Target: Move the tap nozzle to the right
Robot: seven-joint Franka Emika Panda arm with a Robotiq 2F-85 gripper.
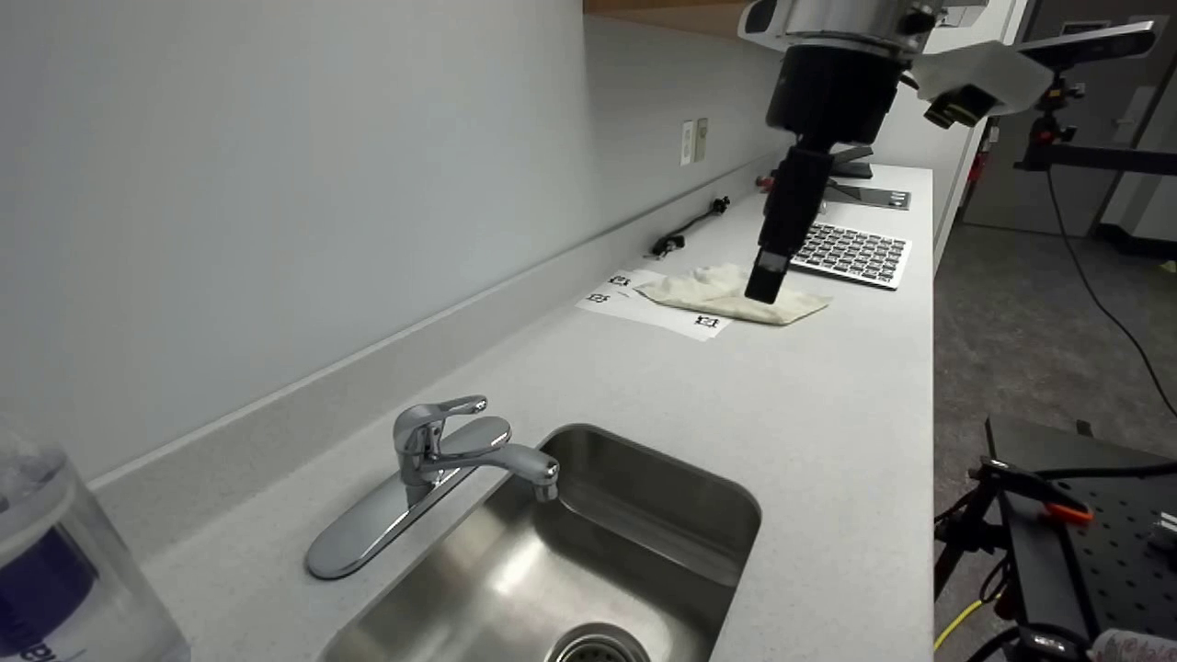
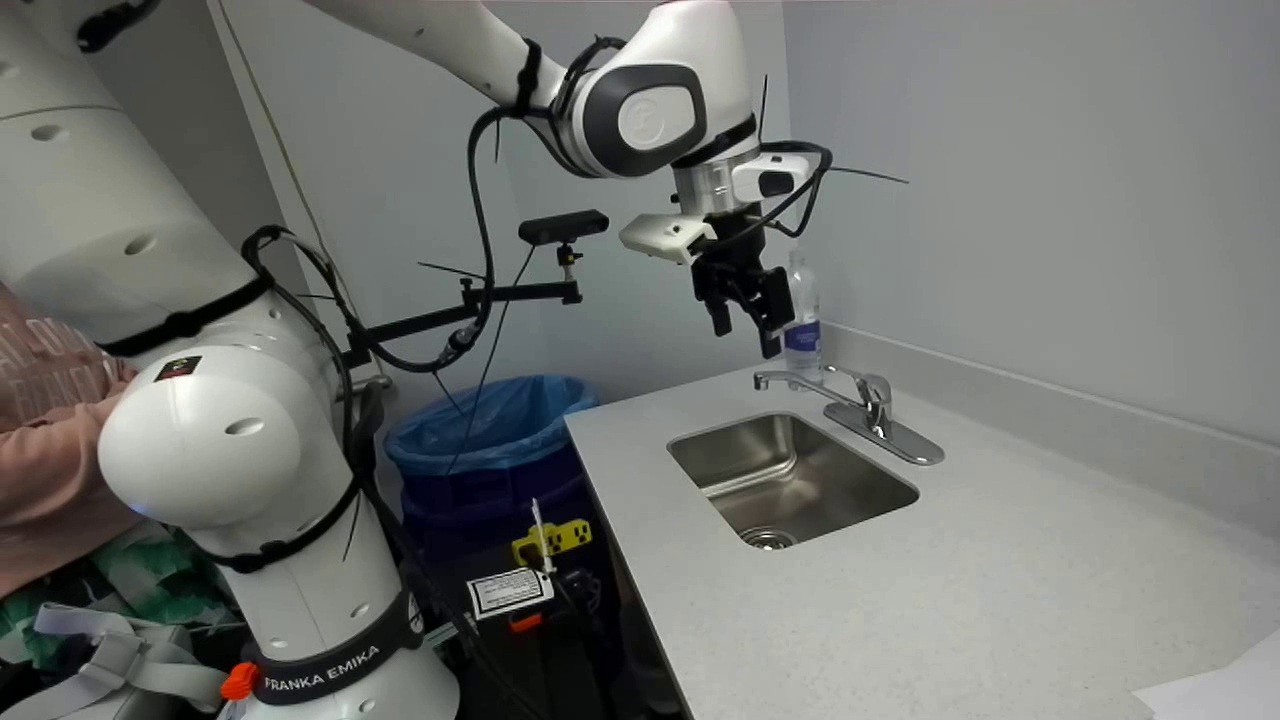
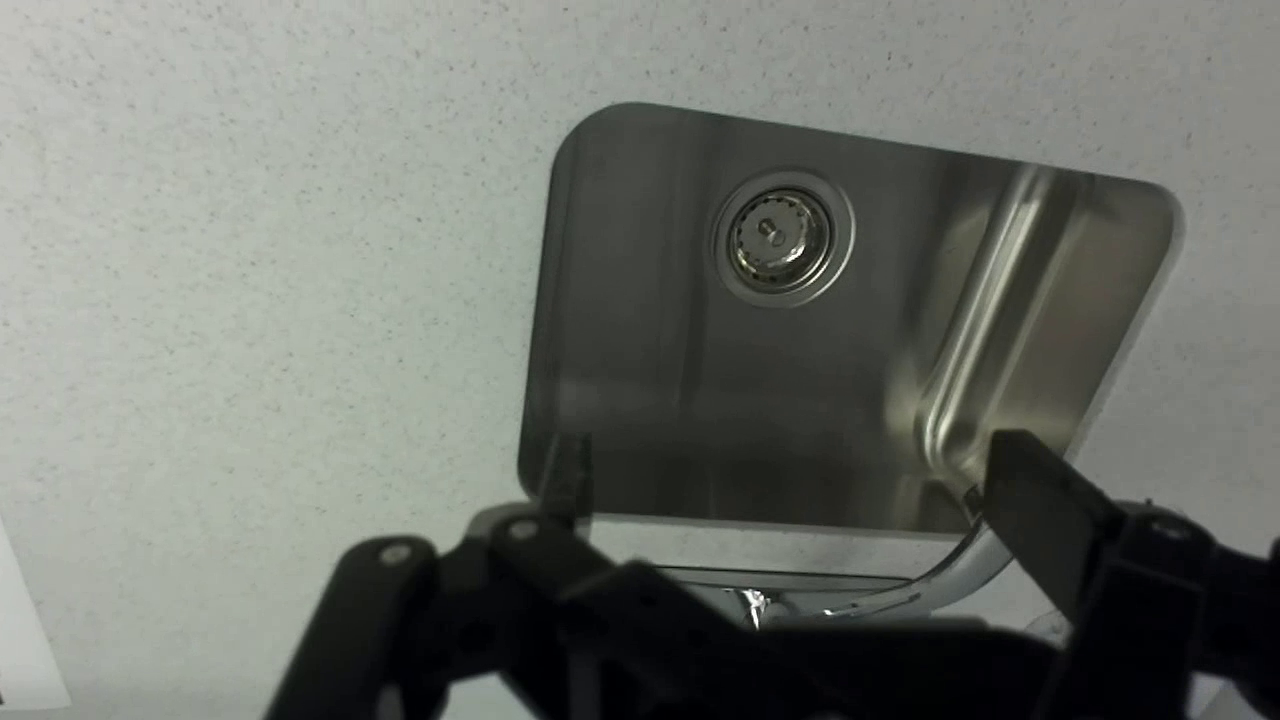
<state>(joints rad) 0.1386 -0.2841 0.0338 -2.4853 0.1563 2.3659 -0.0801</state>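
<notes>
The tap nozzle (image 1: pixel 515 458) is a curved chrome spout on the sink faucet. In an exterior view it reaches over the sink's edge. It also shows in an exterior view (image 2: pixel 805 382) beyond the far end of the sink, and in the wrist view (image 3: pixel 955 582) at the lower right. There my right finger covers its outlet tip. The faucet's lever handle (image 1: pixel 462 405) sits above the spout. My gripper (image 3: pixel 790 480) is open, with nothing between its fingers. In both exterior views the gripper (image 1: pixel 767 279) (image 2: pixel 745 335) hangs above the counter, apart from the nozzle.
The steel sink (image 2: pixel 800 480) is set in the light counter (image 2: pixel 960 600). A plastic bottle (image 2: pixel 803 338) stands behind the faucet, by the wall. A cloth (image 1: pixel 713 292), a marker sheet (image 1: pixel 644 313) and a keyboard-like grid (image 1: pixel 853 253) lie farther along. A blue-lined bin (image 2: pixel 490 440) stands beside the counter.
</notes>
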